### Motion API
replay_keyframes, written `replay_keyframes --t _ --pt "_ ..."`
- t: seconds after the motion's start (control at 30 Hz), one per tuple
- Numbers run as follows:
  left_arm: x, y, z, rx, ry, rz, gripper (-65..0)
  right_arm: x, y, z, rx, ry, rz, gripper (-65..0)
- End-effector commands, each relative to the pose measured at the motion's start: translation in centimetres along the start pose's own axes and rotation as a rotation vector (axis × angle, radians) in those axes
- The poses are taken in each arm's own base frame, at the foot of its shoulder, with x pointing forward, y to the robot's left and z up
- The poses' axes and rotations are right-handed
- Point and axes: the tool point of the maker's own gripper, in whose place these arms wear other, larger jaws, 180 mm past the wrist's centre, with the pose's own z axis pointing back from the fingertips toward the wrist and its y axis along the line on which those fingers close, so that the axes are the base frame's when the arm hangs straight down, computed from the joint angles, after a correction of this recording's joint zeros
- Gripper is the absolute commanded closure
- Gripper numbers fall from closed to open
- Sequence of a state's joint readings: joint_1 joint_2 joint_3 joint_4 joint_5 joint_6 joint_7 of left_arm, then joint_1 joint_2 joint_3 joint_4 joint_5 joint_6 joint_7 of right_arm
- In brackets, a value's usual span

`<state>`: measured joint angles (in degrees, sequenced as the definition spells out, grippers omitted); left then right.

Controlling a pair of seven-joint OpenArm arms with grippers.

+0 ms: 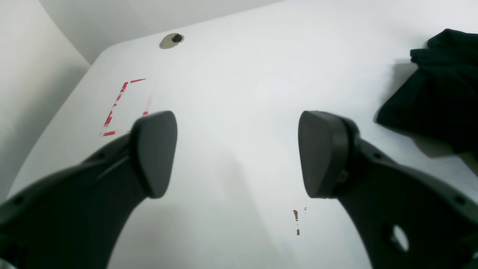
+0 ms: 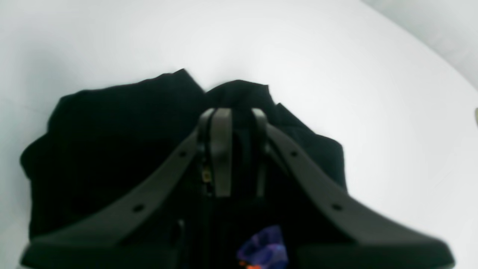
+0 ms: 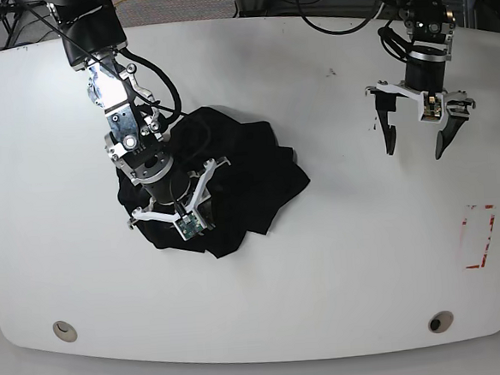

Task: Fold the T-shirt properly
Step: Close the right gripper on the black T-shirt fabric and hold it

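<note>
Although the right gripper (image 3: 199,175) is already above the T-shirt (image 3: 249,175), the fold itself looks barely begun. Going from the left of the base view: the garment lies in a rumpled, uneven heap on the white table (image 3: 324,268), left of centre, with no flat panel, straight edge or laid-out sleeve to be seen. From the right wrist camera the gripper's jaws stand close together, and the black cloth lies below, though whether they have hold of any of it, and how firmly, I cannot tell. A patch of the printed graphic (image 2: 263,250) shows below them, blue-purple with a touch of orange.

Further right, the left gripper (image 3: 416,138) hangs over bare table, well apart from the shirt, its jaws spread wide and holding nothing.

By my judgement nearly everything is left: spreading the shirt flat, then bringing sleeves and body over in order.

Counted: one T-shirt, two grippers, one red tape outline (image 3: 479,236) near the table's right edge, and two round fittings along the near edge, one at the left (image 3: 63,330) and one at the right (image 3: 440,322).
</note>
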<state>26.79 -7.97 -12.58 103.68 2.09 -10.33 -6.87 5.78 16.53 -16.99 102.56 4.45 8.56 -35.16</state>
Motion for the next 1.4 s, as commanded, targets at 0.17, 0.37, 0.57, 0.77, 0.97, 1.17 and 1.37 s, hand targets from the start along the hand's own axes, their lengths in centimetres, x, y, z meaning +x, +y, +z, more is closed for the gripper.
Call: replay_keyframes --t 0.17,0.37,0.57,0.77,0.97,1.17,1.37 --pt "1.4 -0.5 -0.3 -0.013 -0.052 0.006 -48.0 4.0 -0.3 1.5 0.017 -0.107 -0.020 -25.2" --pt "1.2 -0.6 -0.5 -0.019 -0.040 0.008 -47.9 4.9 -0.1 2.0 0.021 -0.121 -0.010 -30.7" --pt "0.8 -0.8 -0.6 -0.025 -0.012 0.007 -47.7 5.2 -0.2 2.3 0.013 -0.122 -0.001 -30.1" --pt "0.8 -1.0 -0.4 -0.032 -0.017 0.006 -47.6 4.7 -0.6 2.3 0.004 -0.110 -0.012 -28.4" --pt "0.9 -1.0 -0.1 -0.033 -0.020 0.008 -47.4 4.4 -1.0 2.2 -0.013 -0.102 -0.015 -27.7" --pt "0.4 -0.9 0.1 -0.030 -0.008 -0.003 -47.1 4.5 -2.4 0.6 -0.064 -0.091 -0.013 -28.1" --pt "0.5 -1.0 0.0 -0.032 -0.012 -0.002 -47.3 2.6 -3.2 -1.0 -0.073 -0.047 -0.025 -28.4"
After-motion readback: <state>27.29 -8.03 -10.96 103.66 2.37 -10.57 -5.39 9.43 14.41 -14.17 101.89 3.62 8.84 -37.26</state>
